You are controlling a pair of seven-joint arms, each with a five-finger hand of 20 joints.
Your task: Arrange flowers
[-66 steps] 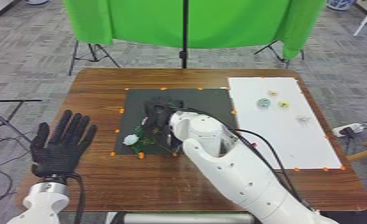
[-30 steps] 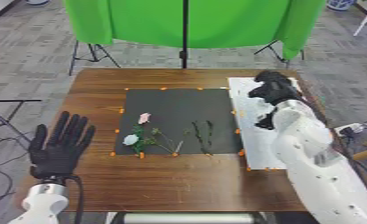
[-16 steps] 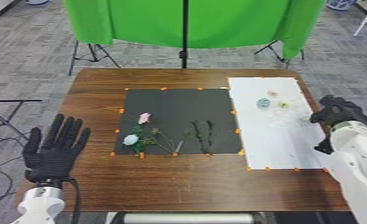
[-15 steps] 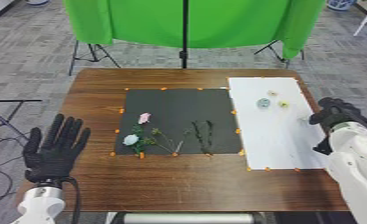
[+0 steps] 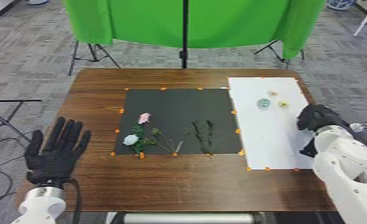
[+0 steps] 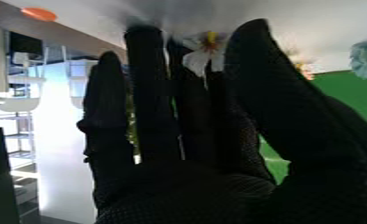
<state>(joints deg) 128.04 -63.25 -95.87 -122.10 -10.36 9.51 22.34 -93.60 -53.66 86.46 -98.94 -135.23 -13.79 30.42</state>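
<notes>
- 1 right hand (image 5: pixel 320 119), half-closed with curled fingers, at the outer right edge of the white sheet (image 5: pixel 264 137).
- 1 white flower with a yellow centre (image 6: pixel 195 61) between its thumb and fingers in the wrist view; touching or apart, I can't quite tell.
- 1 left hand (image 5: pixel 53 159), open, palm and fingers spread, over the left side of the bench (image 5: pixel 184 187).
- On the dark mat (image 5: pixel 175 105): 1 pink flower (image 5: pixel 144 118), 1 white rose (image 5: pixel 131 140) nearer the robot, 2 dark stems (image 5: pixel 198 137) side by side, thin green sprigs (image 5: pixel 164 138) between.
- On the sheet's far half: 3 small blooms, 1 blue-green (image 5: pixel 263 103), 1 yellow, 1 pale.
</notes>
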